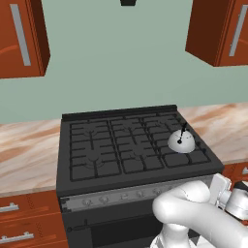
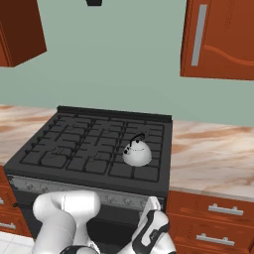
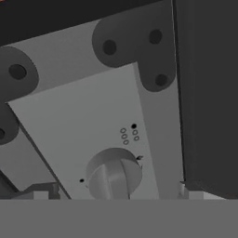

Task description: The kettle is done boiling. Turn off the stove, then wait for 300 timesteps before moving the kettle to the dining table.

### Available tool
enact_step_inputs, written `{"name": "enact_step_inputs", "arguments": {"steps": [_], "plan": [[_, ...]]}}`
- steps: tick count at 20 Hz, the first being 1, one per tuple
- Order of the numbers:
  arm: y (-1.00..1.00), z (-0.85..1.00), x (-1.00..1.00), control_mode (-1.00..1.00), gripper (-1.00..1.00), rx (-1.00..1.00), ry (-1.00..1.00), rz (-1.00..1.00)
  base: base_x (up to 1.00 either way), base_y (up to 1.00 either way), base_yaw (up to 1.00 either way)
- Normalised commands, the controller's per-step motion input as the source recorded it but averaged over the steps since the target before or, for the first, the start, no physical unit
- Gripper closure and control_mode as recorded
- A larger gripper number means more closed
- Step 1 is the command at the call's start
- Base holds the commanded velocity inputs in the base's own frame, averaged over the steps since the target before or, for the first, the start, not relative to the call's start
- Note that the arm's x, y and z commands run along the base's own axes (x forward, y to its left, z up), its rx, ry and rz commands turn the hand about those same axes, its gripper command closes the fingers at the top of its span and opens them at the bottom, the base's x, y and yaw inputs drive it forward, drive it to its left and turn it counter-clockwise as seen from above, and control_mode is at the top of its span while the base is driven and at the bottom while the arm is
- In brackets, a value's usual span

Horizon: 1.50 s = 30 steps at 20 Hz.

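- Low at the stove's front, the gripper faces the grey knob strip; in the hand view its two finger tips stand far apart, one at 8 to 9 o'clock and one at 3 to 4 o'clock of a round grey knob, jaws wide with nothing held
- That knob sits between the tips near the bottom of the hand view, its raised bar running roughly from 12 to 6 o'clock; whether the tips touch it cannot be told
- Small ring marks and a dark dot are printed on the strip just at 12 to 1 o'clock of the knob
- Dark, rounded shapes with small holes lie across the top of the hand view; what they are cannot be told
- On the range top the kettle sits upright on the grates, at the 3 o'clock side of the cooktop in the left base view, about midway front to back; its thin black handle rises from the silver dome
- From the right base view the kettle lies at about 4 o'clock of the cooktop's middle, on the right-hand grates, well apart from the gripper below
- Marbled counter flanks the stove on both sides, with red-brown drawers under it and red-brown wall cabinets above
- White arm links bend down in front of the oven door
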Motion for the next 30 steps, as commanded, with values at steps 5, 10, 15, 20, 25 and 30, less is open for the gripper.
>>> {"name": "enact_step_inputs", "arguments": {"steps": [5, 10, 15, 20, 25, 30], "plan": [[-0.09, -0.02, 0.14, -1.00, -1.00, 0.00, 0.00, 0.00, 0.00, 0.00, 0.00], [-0.08, -0.02, 0.03, -1.00, -1.00, 0.00, -0.02, 0.00, 0.00, 0.00, 0.00], [-0.11, -0.06, 0.00, -1.00, -1.00, 0.00, -0.07, 0.00, 0.00, 0.00, 0.00], [-0.03, -0.10, 0.02, -1.00, -1.00, 0.00, -0.04, 0.00, 0.00, 0.00, 0.00], [0.00, -0.06, 0.11, -1.00, -1.00, 0.00, -0.01, 0.00, 0.00, 0.00, 0.00], [0.00, 0.00, 0.08, -1.00, -1.00, 0.00, 0.00, 0.00, 0.00, 0.00, 0.00]]}}
